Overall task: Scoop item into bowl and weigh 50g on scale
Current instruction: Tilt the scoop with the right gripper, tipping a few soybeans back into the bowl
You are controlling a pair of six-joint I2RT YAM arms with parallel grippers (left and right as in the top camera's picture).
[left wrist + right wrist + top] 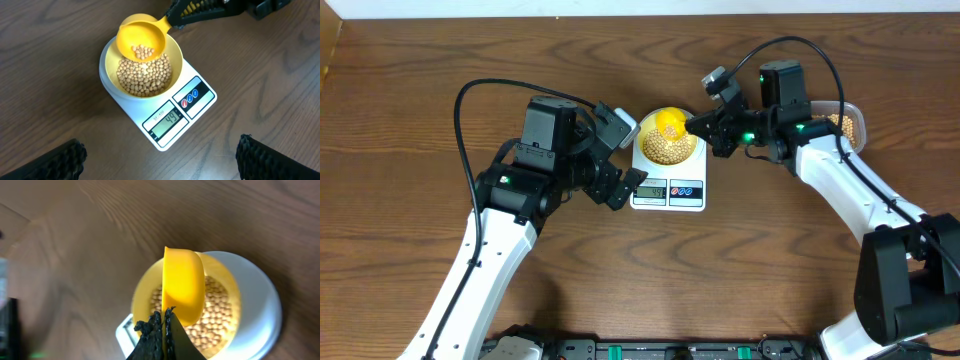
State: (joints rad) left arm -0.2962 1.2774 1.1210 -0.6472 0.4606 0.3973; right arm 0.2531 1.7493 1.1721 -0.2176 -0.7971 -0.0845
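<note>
Right claw grips the scoop over the bowl of beans on the scale; left claw hangs open beside the scale.

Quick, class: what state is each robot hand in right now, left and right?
Left hand: open, holding nothing.
Right hand: closed on the handle of the yellow scoop.

Left arm angles inward, left gripper spread wide (fingers at its wrist view's lower corners); right arm reaches leftward, right gripper clamped on the yellow scoop.
</note>
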